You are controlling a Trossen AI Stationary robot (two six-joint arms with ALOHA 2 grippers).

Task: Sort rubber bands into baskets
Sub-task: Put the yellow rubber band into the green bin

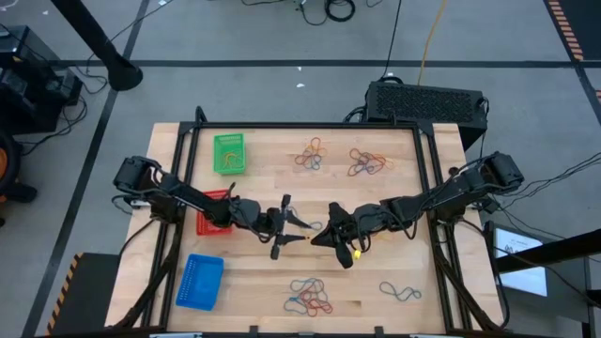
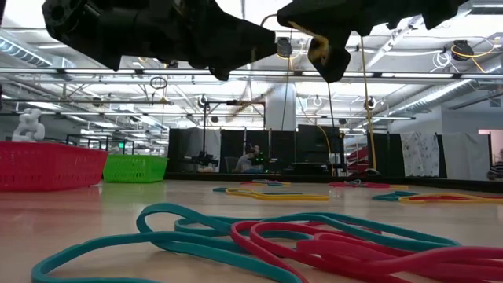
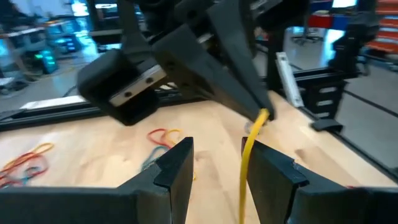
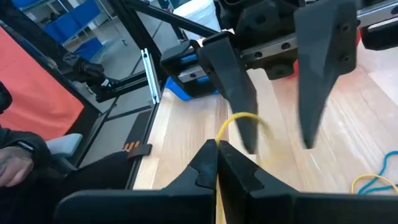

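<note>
Your right gripper [image 4: 217, 163] pinches the yellow rubber band [image 4: 239, 122] tight above the table [image 1: 263, 160] middle. Your left gripper [image 3: 217, 163] stands half open around it. It's light and stretchy; grab the loose loop.

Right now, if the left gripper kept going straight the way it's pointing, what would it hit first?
Probably the right gripper: it faces the left gripper across a short gap, pinching a yellow rubber band that hangs between the left fingers.
</note>
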